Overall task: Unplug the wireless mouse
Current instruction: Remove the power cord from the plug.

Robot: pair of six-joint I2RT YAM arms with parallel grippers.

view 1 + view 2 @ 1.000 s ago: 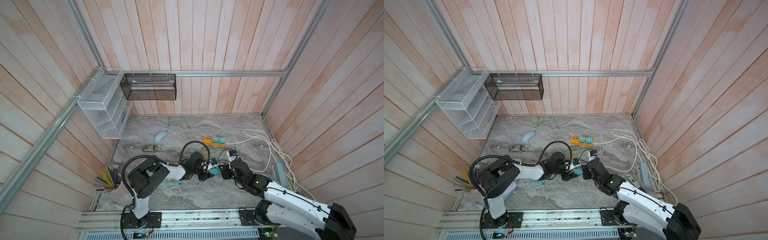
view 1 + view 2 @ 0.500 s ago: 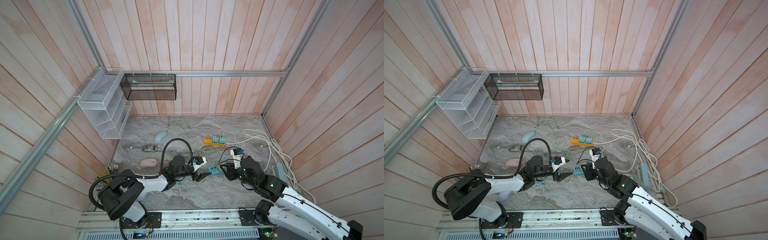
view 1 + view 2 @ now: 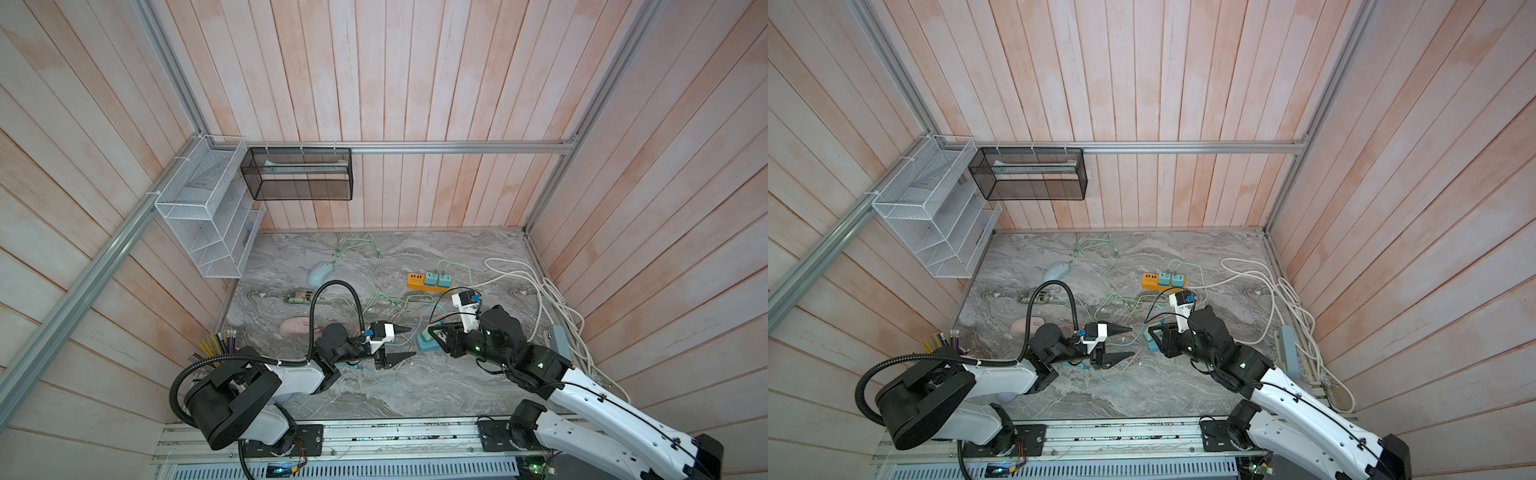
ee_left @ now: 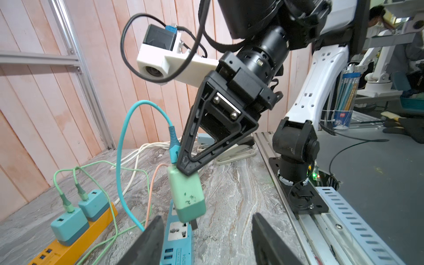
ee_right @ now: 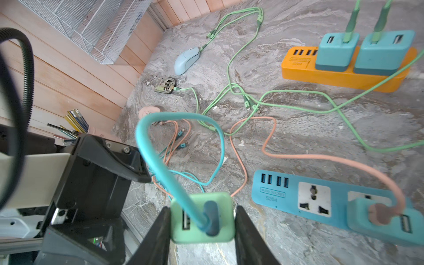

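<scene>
My right gripper (image 5: pixel 203 220) is shut on a pale green charger plug (image 5: pixel 202 218) with a teal cable (image 5: pixel 146 146) in its port. In the left wrist view the charger plug (image 4: pixel 187 197) hangs tilted just above the blue power strip (image 4: pixel 177 243), with a metal prong showing clear of the socket. My left gripper (image 4: pixel 206 238) stands open and empty a little to the left of it, as both top views show (image 3: pixel 409 341) (image 3: pixel 1130 341). A light blue mouse (image 3: pixel 320 272) lies at the back on a green cable. A pink mouse (image 3: pixel 293 327) lies behind my left arm.
A second teal plug (image 5: pixel 385 218) with a pink cable sits in the blue strip (image 5: pixel 275 192). An orange strip (image 3: pixel 419 281) carries two teal plugs. Green, pink and teal cables cross the marble floor. A small see-through device (image 3: pixel 300 296), a pencil cup (image 3: pixel 216 345) and white cords (image 3: pixel 540 291) lie around.
The left arm has swung its base and elbow out to the left, and its gripper has drawn back from the strip. The right gripper keeps its hold on the green plug, now raised higher.
</scene>
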